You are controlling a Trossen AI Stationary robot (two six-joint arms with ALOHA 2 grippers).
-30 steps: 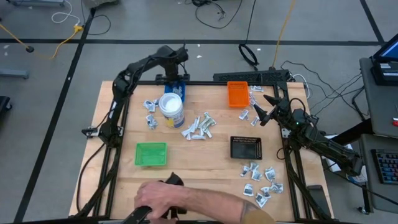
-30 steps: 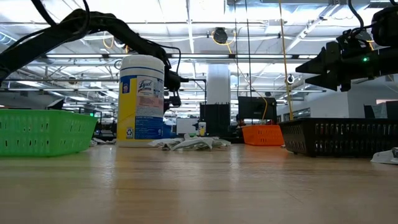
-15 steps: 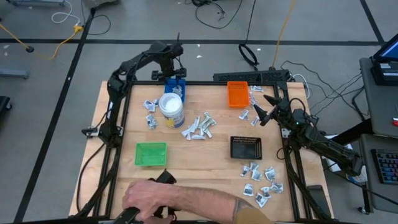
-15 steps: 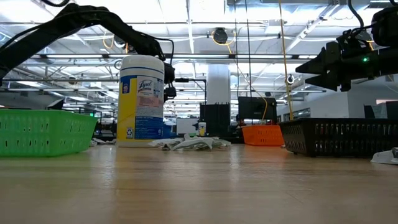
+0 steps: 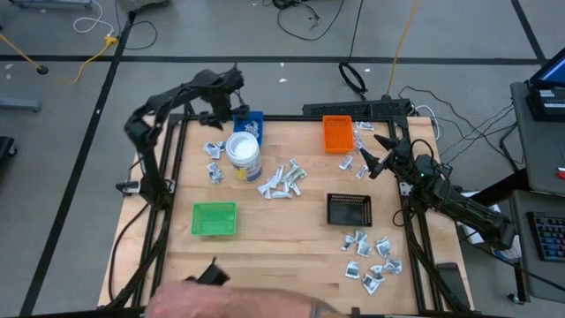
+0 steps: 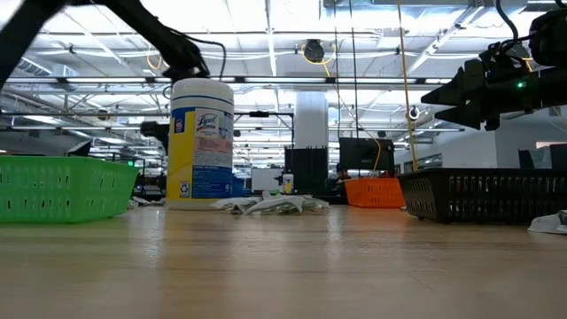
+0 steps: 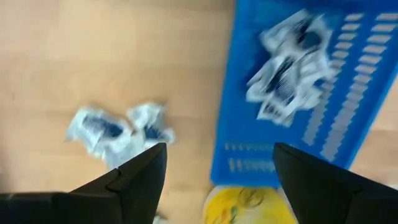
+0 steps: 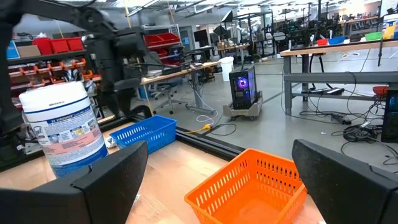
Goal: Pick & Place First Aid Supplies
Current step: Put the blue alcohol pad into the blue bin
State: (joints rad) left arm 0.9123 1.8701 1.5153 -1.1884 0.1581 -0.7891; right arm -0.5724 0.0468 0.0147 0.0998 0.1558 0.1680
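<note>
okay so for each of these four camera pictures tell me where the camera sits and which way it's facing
High view: above, looking straight down on the table; both arms and a person's arm show.
Low view: at tabletop height, looking level past the white tub.
Left wrist view: above the blue tray, looking down between open fingers.
Right wrist view: facing the orange tray; open fingers frame it.
Shared: tub and orange tray appear in the high, low and right wrist views.

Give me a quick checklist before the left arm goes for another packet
1. Left gripper empty, fingers apart: ok.
2. Packets lying inside the blue tray: ok.
3. Loose packets on the wood beside the tray, uncovered: ok.
4. White tub standing close to those packets, may crowd the approach: not ok.
5. Right gripper open, waiting near the orange tray: ok.
6. Person's arm over the table's near edge: not ok.
</note>
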